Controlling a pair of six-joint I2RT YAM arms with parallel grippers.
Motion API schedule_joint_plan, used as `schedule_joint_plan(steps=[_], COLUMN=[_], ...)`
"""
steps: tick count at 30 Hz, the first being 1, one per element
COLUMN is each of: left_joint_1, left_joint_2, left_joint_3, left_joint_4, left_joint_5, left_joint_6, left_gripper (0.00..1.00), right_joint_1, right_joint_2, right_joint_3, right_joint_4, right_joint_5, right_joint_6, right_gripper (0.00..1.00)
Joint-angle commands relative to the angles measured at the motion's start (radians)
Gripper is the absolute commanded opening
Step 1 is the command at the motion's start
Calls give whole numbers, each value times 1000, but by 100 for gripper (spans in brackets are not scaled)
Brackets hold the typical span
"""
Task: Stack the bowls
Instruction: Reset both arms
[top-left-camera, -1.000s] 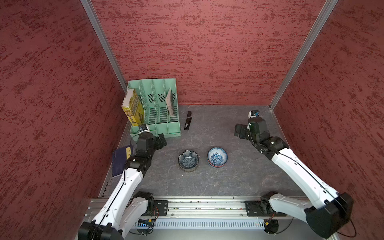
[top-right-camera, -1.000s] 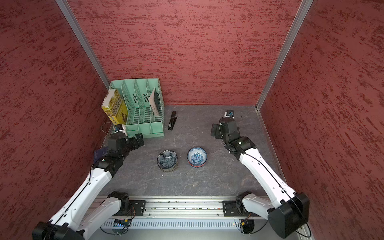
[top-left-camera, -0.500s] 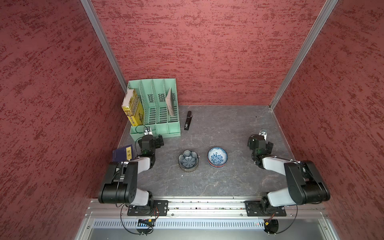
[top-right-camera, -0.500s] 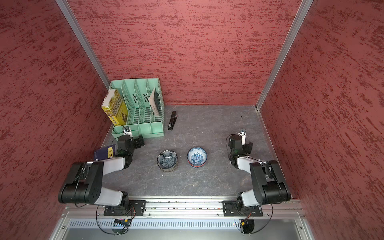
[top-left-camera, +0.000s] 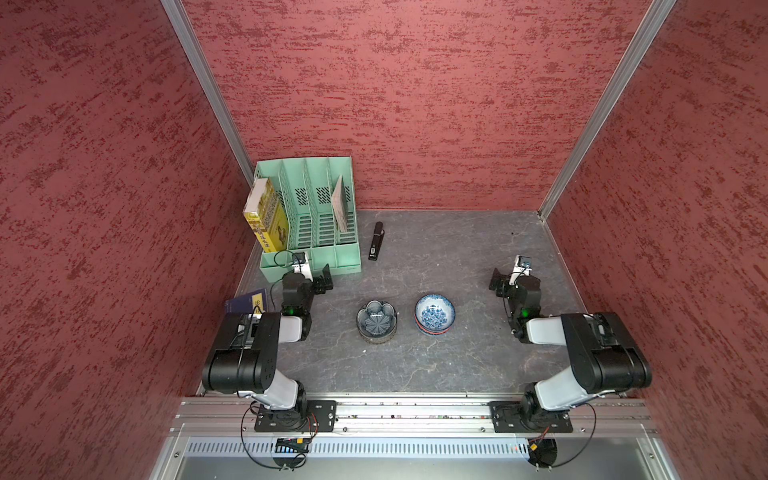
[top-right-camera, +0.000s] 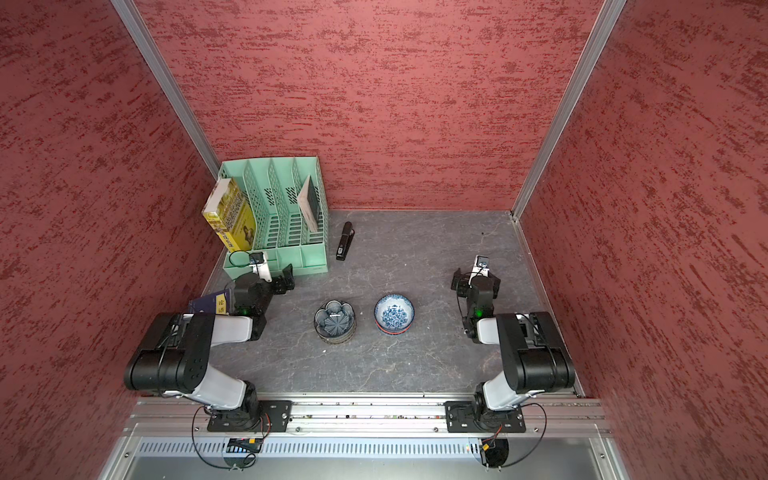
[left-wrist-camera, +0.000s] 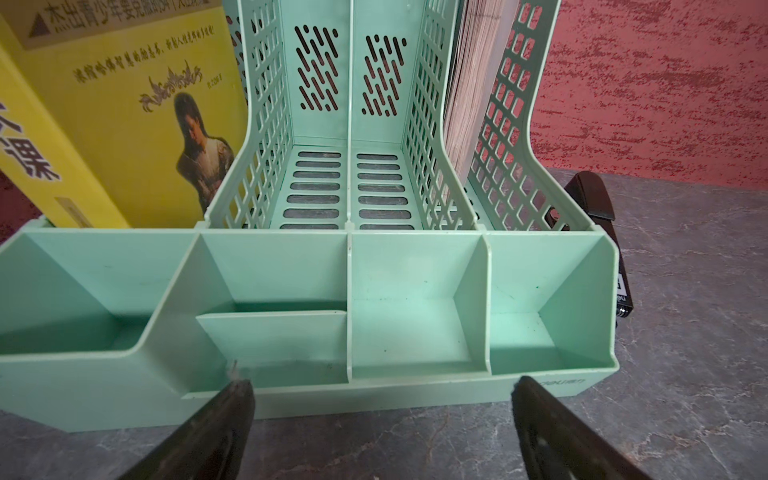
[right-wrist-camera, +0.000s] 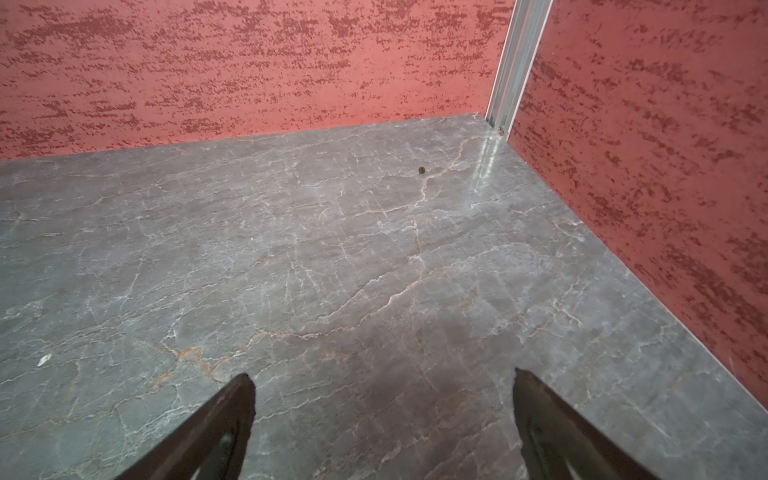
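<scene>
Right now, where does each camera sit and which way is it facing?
Top views: high above the front rail, looking down and toward the back wall; left arm, right arm, flower-bowl stack, blue-white bowl stack.
Left wrist: on the left arm, facing green organizer, yellow book, stapler; left gripper open.
Right wrist: on the right arm, facing the table and its far right corner; right gripper open.
Shared: organizer and stapler, left wrist and both top views.
</scene>
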Motion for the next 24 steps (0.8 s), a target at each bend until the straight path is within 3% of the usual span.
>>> schedule_joint_plan(steps=[1,24], left_joint_1=[2,4], left_joint_2=[-2,-1], left_joint_3=[-7,-7], left_joint_4=[36,38], left_joint_5=[14,14], left_joint_6=[16,18], left_gripper=[100,100], right_joint_1=[0,9], right_joint_2=[-9,-11], right_joint_3=[-6,-2], right_joint_4=[74,64], right_joint_5=[-39,-37], right_joint_6=[-14,-23], right_gripper=[98,99])
